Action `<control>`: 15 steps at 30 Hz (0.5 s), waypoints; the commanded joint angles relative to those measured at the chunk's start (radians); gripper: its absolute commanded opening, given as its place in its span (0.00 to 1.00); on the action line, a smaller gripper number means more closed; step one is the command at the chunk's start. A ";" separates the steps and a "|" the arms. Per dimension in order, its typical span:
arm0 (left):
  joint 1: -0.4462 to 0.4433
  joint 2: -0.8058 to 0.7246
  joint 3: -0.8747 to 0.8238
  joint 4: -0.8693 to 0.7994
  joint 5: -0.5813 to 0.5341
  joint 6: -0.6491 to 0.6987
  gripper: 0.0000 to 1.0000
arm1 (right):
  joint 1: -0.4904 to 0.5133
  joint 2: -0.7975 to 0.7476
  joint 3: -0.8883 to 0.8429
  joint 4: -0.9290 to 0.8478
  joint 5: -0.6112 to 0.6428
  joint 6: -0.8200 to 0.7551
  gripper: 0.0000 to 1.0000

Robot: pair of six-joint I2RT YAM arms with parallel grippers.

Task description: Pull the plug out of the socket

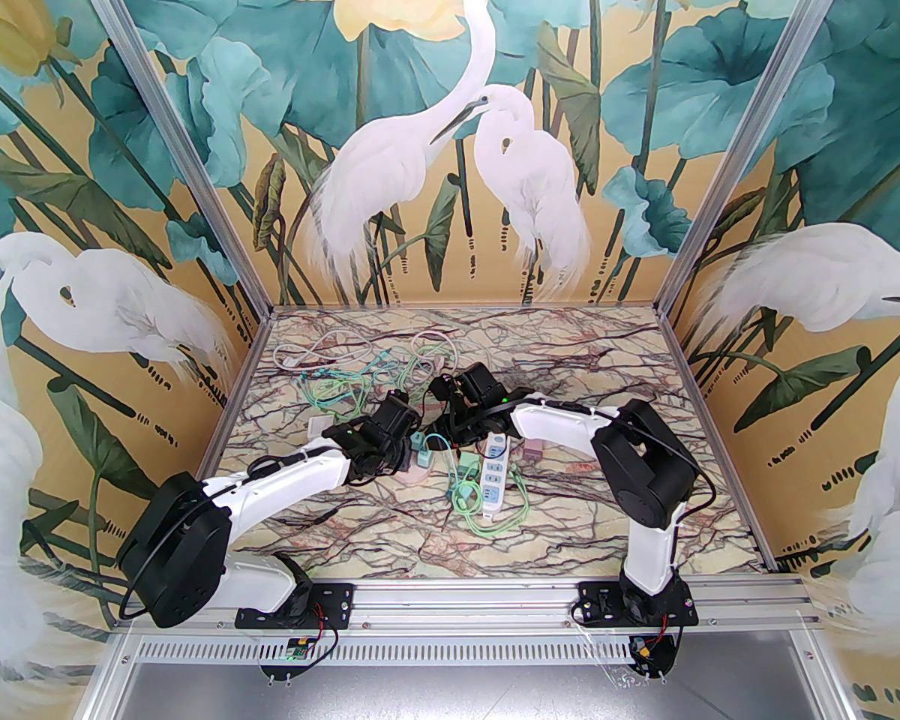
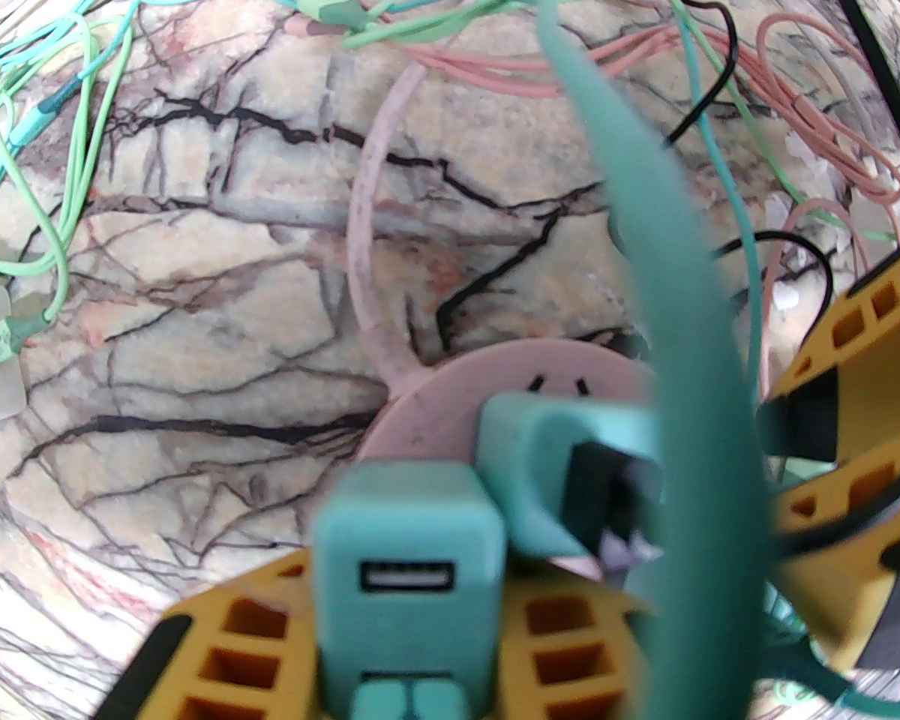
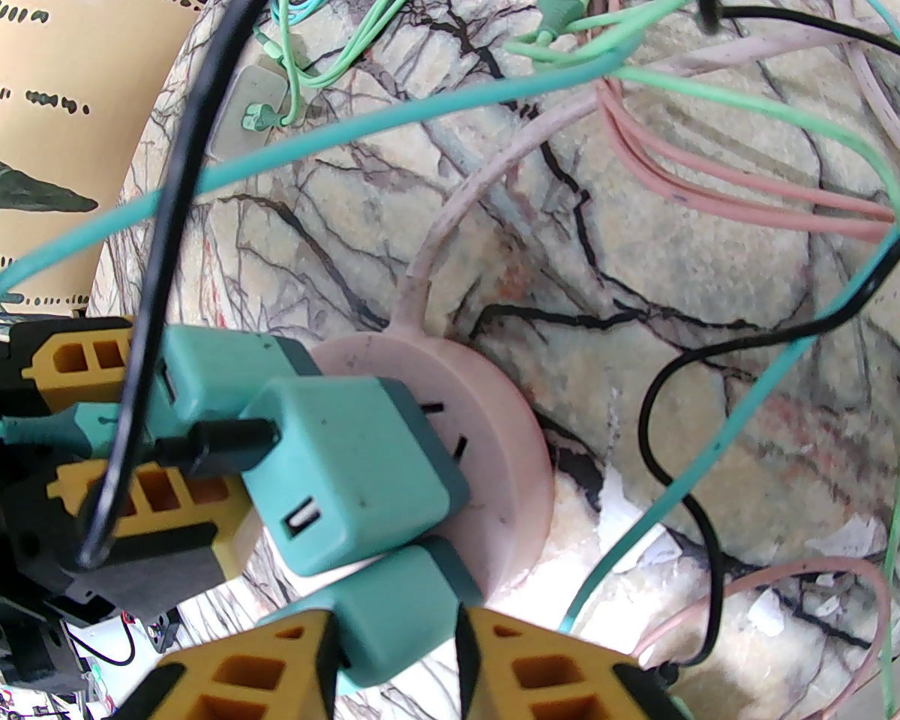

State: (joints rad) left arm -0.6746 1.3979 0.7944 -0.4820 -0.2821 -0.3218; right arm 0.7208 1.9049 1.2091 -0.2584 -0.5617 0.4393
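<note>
Left arm (image 1: 292, 477): elbow low, forearm stretched toward the round pink socket (image 3: 495, 432). Left claw (image 2: 409, 619) at the socket's rim, fingers clamped on either side of a teal plug (image 2: 409, 522). Right arm (image 1: 570, 417): elbow raised, forearm angled toward the socket. Right claw (image 3: 394, 657) clamped on a second teal plug (image 3: 397, 604) at the socket.

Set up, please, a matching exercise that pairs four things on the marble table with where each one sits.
Things
1. round pink plastic socket hub
2. thin black cable
3. long white power strip
4. teal cube charger nearest the left wrist camera

Places
A. between the yellow fingers of the left gripper
B. plugged into a teal charger
C. flat on the marble table, teal chargers plugged into it
D. on the marble close to the right arm

Pairs: 1-C, 2-B, 3-D, 4-A
</note>
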 commanded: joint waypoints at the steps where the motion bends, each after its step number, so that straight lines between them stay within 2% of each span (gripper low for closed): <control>1: -0.021 -0.062 0.027 0.062 0.098 -0.005 0.00 | 0.011 0.090 -0.036 -0.118 0.147 -0.020 0.34; 5: 0.058 -0.136 0.008 0.045 0.196 -0.022 0.00 | 0.011 0.088 -0.036 -0.120 0.153 -0.020 0.34; 10: 0.092 -0.181 0.010 -0.034 0.094 -0.041 0.00 | 0.009 0.077 -0.034 -0.113 0.156 -0.017 0.34; 15: 0.148 -0.200 -0.005 -0.102 -0.061 -0.121 0.00 | 0.009 0.027 -0.029 -0.085 0.151 -0.012 0.38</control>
State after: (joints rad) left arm -0.5568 1.2236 0.7940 -0.5232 -0.2382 -0.3824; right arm 0.7334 1.9095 1.2144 -0.2363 -0.5385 0.4397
